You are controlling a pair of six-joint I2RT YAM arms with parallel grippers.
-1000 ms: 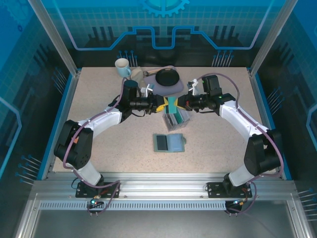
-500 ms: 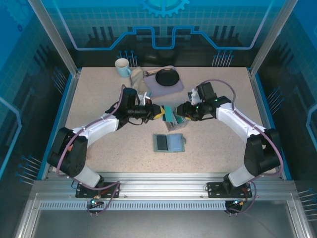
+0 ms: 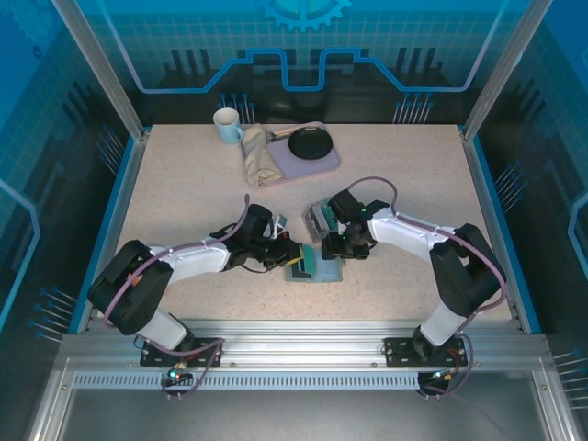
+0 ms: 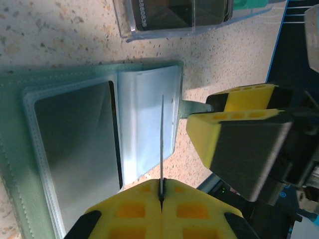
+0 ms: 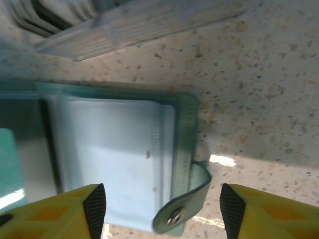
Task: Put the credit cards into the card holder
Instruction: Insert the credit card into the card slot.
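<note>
**Card holder** [image 3: 329, 270]: grey-green bifold, lying open and flat on the table [image 3: 184, 193] near the front middle. It has a stitched rim, a pale teal-grey inside and a dark panel on one half. A snap tab [image 5: 185, 206] with a metal stud juts from one short edge.

**Card** [image 4: 162, 134]: one, thin, seen edge-on, pinched upright between my left pads [image 4: 129, 214], reaching over the holder's pale half. I cannot tell whether it touches.

**Other cards** [image 4: 167, 12]: dark and teal, standing in a clear box [image 4: 149, 32] just beside the holder.

A robot lab cell: blue printed panels [image 3: 303, 46] wall in the speckled table [image 3: 184, 193], an aluminium rail [image 3: 294, 354] along its near edge.
</note>
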